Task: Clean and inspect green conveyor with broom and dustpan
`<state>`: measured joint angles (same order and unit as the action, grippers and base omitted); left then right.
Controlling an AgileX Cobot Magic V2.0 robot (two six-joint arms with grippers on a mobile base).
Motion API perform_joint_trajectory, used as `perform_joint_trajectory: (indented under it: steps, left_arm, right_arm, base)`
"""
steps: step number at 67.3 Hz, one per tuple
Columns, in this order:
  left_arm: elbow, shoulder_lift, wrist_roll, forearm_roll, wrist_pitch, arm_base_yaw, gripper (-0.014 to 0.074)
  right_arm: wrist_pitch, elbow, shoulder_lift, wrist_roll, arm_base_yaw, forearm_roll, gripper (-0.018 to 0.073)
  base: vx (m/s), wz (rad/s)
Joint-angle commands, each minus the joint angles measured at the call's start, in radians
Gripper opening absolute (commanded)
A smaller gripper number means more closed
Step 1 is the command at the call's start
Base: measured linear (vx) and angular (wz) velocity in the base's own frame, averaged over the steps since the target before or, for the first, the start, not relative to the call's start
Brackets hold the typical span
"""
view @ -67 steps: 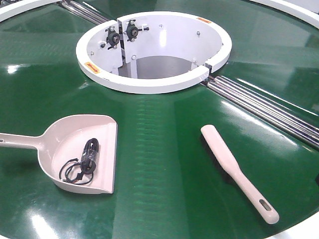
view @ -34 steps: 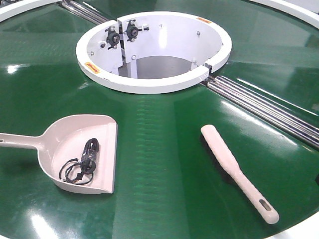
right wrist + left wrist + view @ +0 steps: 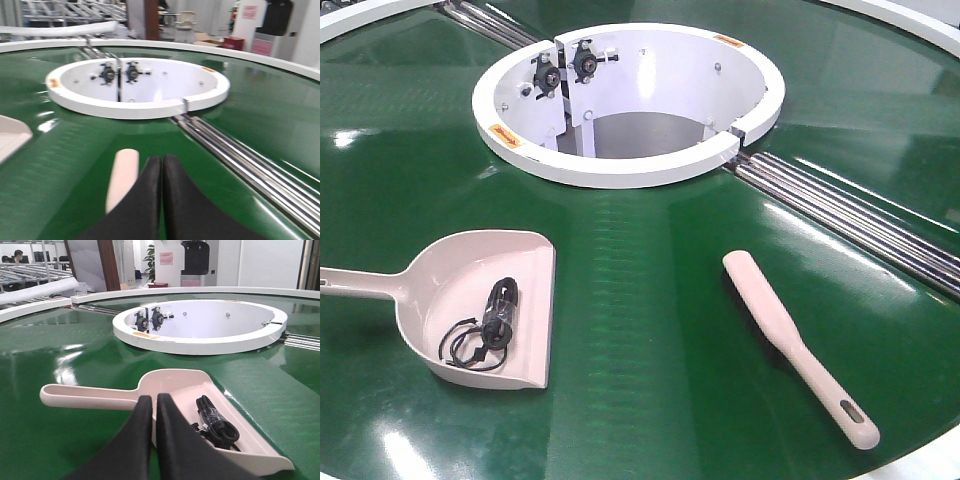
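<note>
You're looking at very little of the robot right now: the front view shows none of it. In your left wrist view, the left hand (image 3: 154, 399) comes up from the bottom edge as two matte black fingers (image 3: 135, 440), smooth and curved, broad at the base and narrowing to rounded tips, with only a thin dark seam between them. No screws, cables or markings show on them. Your right wrist view gives you the same thing: the right hand (image 3: 162, 159) is a pair of plain black fingers (image 3: 182, 205), slightly blurred, tapering upward with a narrow line dividing them. Nothing more of either arm shows.
</note>
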<state>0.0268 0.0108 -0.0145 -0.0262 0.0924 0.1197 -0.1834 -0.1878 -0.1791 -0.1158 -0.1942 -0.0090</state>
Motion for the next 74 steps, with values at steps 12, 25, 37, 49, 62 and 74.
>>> perform_joint_trajectory:
  steps: [12, 25, 37, 49, 62, 74]
  left_arm:
    - [0.027, 0.016, -0.009, 0.002, -0.077, -0.002, -0.0007]
    - [0.027, 0.016, -0.009, 0.002, -0.077, -0.002, -0.0007]
    - [0.027, 0.016, -0.009, 0.002, -0.077, -0.002, -0.0007]
    - [0.027, 0.016, -0.009, 0.002, -0.077, -0.002, -0.0007]
    - [0.027, 0.016, -0.009, 0.002, -0.077, -0.002, -0.0007]
    - [0.027, 0.016, -0.009, 0.002, -0.077, -0.002, -0.0007]
  right_arm:
    - [0.105, 0.027, -0.005, -0.008, 0.162, -0.017, -0.001]
    - [0.214, 0.2, 0.083, -0.004, 0.182, -0.016, -0.001]
    - [0.172, 0.227, 0.206, 0.016, 0.181, -0.016, -0.001]
    - [0.165, 0.227, 0.208, 0.015, 0.181, -0.016, -0.001]
    - [0.165, 0.227, 0.208, 0.015, 0.181, -0.016, -0.001]
    - [0.165, 0.227, 0.208, 0.015, 0.181, -0.016, -0.001]
  base:
    - [0.0, 0.0]
    - [0.0, 0.0]
    - [0.0, 0.0]
    - [0.0, 0.0]
    - [0.0, 0.0]
    - [0.0, 0.0]
